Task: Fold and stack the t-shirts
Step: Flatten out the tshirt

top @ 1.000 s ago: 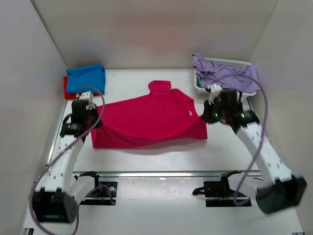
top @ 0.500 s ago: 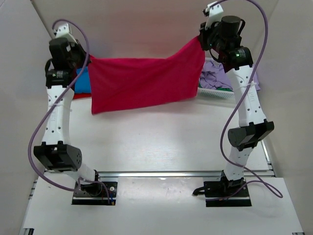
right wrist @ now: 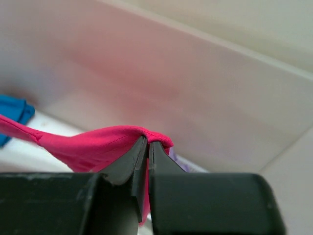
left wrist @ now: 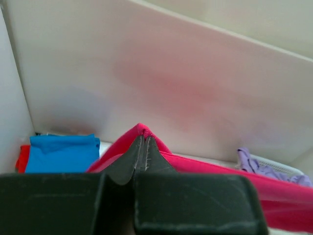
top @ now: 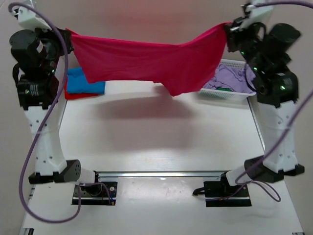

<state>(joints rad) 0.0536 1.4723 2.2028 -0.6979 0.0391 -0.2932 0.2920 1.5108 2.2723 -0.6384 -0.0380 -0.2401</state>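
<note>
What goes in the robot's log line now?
left gripper: shut on crimson t-shirt | right gripper: shut on same | t-shirt: stretched midair

Entry: robotics lab, enclosed test cell.
- Bench (top: pixel 171 147): white, flat, boxed by plain white panels (top: pixel 146 19) at back and both sides.
- Fixtures: left arm (top: pixel 46 132) and right arm (top: pixel 276 132), white-and-black, bolted on black base plates (top: pixel 95 192) by metal rail (top: pixel 166 174) at near edge.
- Wiring: purple cables (top: pixel 22 196) looped loose along arms.
- Contents: crimson-pink t-shirt (top: pixel 146 61) strung between arms; folded blue t-shirt (top: pixel 83 83) far left; white slatted basket (top: pixel 230 94) far right, lilac cloth (top: pixel 230 78) inside.
</note>
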